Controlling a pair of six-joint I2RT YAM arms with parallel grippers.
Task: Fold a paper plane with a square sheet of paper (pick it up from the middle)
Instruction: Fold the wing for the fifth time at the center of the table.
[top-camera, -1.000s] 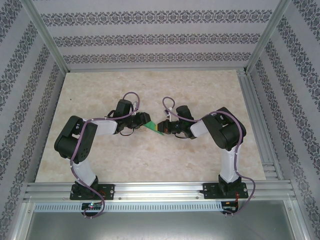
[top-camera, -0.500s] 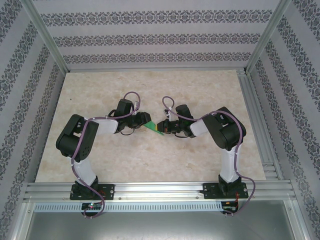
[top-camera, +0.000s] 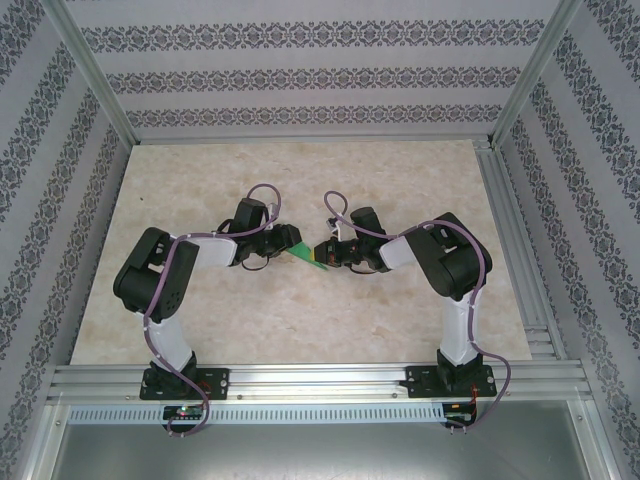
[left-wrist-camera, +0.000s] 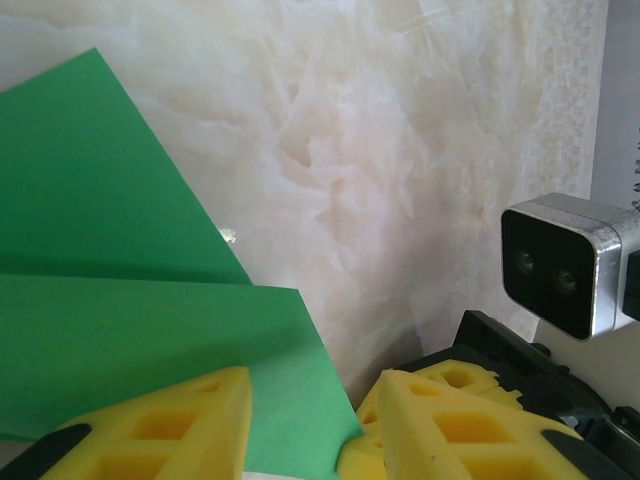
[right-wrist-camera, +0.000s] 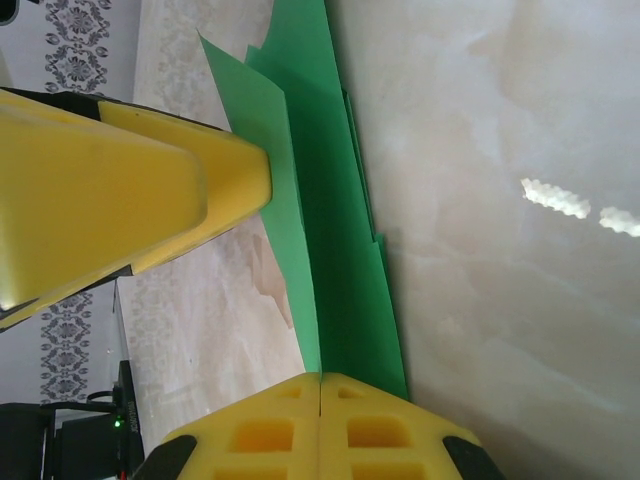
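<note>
The paper plane (top-camera: 306, 256) is a folded strip of bright green paper, held just above the table's middle between the two arms. In the right wrist view its layered flaps (right-wrist-camera: 335, 200) run away from my right gripper (right-wrist-camera: 320, 378), which is shut on the near end along the crease. My left gripper (left-wrist-camera: 315, 385) stands open, a flap of the green paper (left-wrist-camera: 120, 260) lying across the gap between its yellow pads. One left finger (right-wrist-camera: 130, 190) touches the paper's outer flap. From above, the left gripper (top-camera: 284, 250) and right gripper (top-camera: 326, 255) face each other across the paper.
The marble-patterned table (top-camera: 300, 180) lies open around both arms. Patterned walls and a metal frame (top-camera: 505, 160) close in the back and sides. The right wrist's camera (left-wrist-camera: 565, 265) sits close beside the left gripper.
Both grippers stay at the paper. The arms have shifted only very slightly, and the grip looks the same.
</note>
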